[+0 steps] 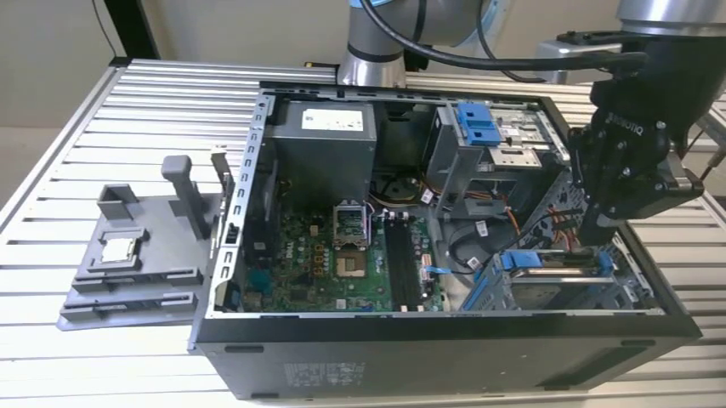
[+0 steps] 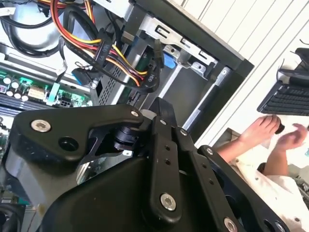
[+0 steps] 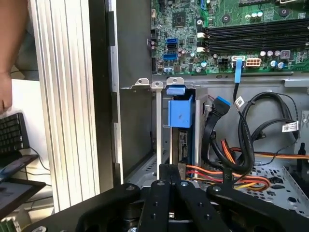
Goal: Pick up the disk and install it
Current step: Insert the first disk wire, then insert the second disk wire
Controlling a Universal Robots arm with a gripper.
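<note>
The disk (image 1: 562,265) sits in the drive bay at the case's front corner, on the exterior view's right, with blue rails along its edges. In the first wrist view the disk (image 3: 183,142) stands edge-on in the bay's slot, with its blue plastic end piece towards the motherboard. My black gripper (image 1: 597,231) hangs just above the bay, over the disk's rear end. Its fingers (image 3: 166,176) are pressed together with nothing between them. I cannot tell whether the tips touch the disk. The gripper's linkage (image 2: 161,145) hides the bay below in the second wrist view.
Red, yellow and black cables (image 3: 241,159) run beside the bay. A bright-blue latch (image 1: 479,123) sits on the upper bay. The motherboard (image 1: 340,255) lies mid-case. A grey fixture (image 1: 136,255) with a small chip stands outside the case, on the exterior view's left. A person's hands (image 2: 265,130) are near a keyboard (image 2: 289,99).
</note>
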